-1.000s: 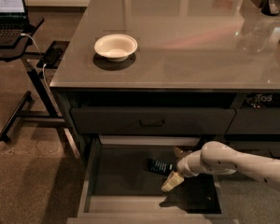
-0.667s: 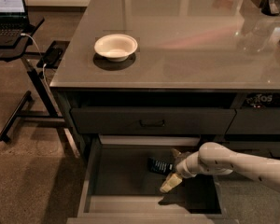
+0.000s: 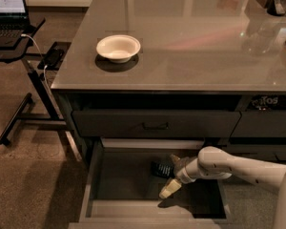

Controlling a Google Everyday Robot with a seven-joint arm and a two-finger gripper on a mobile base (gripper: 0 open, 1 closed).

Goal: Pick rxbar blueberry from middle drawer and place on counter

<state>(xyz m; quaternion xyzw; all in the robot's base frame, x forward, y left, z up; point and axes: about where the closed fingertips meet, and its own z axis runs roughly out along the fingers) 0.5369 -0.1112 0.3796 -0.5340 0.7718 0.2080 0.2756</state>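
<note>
One snack bar, dark-wrapped, lies on the floor of the one open drawer, toward the back and a little to 3 o'clock of the middle. One closed drawer front with a black handle sits above it, under the counter. One white bowl stands on the counter toward 10 o'clock. One laptop rests on a black stand off at 9 o'clock of the counter.

One pale arm comes in from 3 o'clock and bends down into the drawer. Its gripper points toward 9 o'clock with its two fingers spread wide, one at 12 o'clock and one at 6 o'clock. It grips nothing; the bar lies just at its 9 o'clock, close to the gap.
</note>
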